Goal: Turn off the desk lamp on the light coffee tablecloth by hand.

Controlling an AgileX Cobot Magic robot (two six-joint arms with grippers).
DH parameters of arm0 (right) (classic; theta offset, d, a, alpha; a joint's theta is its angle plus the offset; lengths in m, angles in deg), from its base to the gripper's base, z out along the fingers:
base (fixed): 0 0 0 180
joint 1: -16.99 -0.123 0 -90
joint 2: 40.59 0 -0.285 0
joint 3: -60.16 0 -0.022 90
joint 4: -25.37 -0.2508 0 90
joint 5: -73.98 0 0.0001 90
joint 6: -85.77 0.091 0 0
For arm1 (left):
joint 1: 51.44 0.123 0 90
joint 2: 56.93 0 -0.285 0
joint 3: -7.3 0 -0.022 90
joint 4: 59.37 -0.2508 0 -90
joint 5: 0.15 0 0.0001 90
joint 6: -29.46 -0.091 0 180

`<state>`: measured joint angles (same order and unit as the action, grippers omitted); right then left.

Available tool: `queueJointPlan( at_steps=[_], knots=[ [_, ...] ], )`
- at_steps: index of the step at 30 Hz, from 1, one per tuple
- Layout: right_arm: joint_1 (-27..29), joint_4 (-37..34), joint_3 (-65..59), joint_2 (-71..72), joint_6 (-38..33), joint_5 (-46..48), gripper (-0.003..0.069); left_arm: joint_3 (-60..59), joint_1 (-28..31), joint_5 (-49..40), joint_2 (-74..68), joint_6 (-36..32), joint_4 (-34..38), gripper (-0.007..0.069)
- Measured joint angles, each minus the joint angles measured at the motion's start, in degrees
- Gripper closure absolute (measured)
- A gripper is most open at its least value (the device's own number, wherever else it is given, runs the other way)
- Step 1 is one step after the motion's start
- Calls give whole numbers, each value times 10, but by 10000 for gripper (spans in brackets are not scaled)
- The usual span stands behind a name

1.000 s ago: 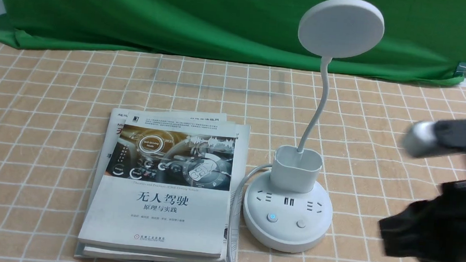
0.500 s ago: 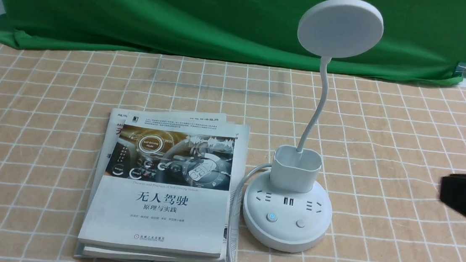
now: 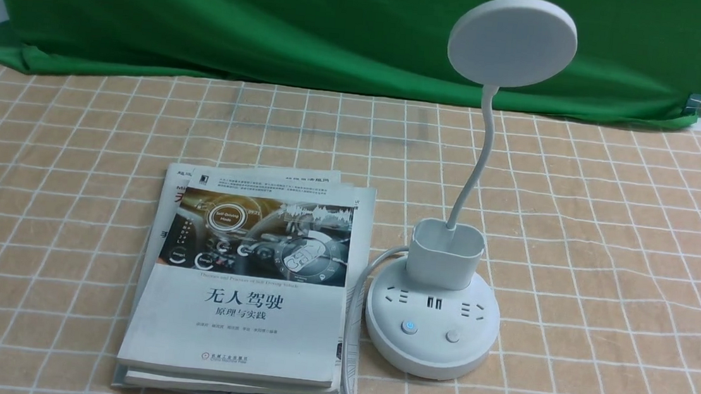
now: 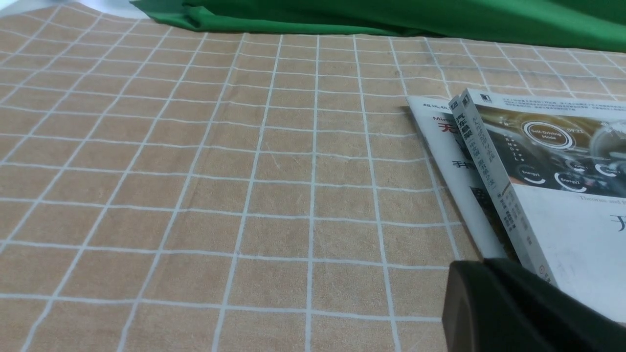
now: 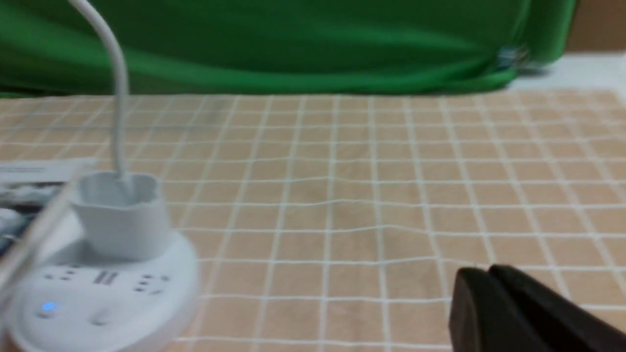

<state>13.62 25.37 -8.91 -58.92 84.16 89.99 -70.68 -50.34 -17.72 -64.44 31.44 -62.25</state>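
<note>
Lamp (image 3: 445,256) on tablecloth (image 3: 606,245), beside books (image 3: 247,289); 1 button (image 3: 409,327) glows blue.

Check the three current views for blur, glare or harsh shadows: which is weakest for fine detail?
Front view: sharp, evenly lit, no glare, the title on the book stack legible. Left wrist view: also sharp, spine print readable. Right wrist view: soft and smeared, worst on the desk lamp, its sockets fuzzy and its blue button light a smudge.

Bright, even light, faint shadows — front and left wrist views sharp; right wrist view smears the desk lamp (image 5: 120,225).
</note>
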Motion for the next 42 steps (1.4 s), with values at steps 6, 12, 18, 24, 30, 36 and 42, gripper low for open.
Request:
queueJointPlan(
  at_steps=[6,12,18,24,30,36,42],
  knots=[
    [6,4,-68,70,-13,-21,633,0,0,0,0,0,0,620],
    [6,7,-85,104,-13,-27,633,0,0,-1,0,-1,0,620],
    [1,7,-85,104,-13,-18,633,0,0,0,0,-1,0,620],
    [0,8,-85,104,-11,-18,619,0,0,0,0,-1,0,620],
    [0,8,-85,104,-9,-17,608,0,0,0,0,-1,0,620],
    [0,8,-85,104,-9,-17,597,0,0,0,0,0,0,620],
    [0,8,-85,104,-9,-17,580,0,0,0,0,0,0,620]
  ],
)
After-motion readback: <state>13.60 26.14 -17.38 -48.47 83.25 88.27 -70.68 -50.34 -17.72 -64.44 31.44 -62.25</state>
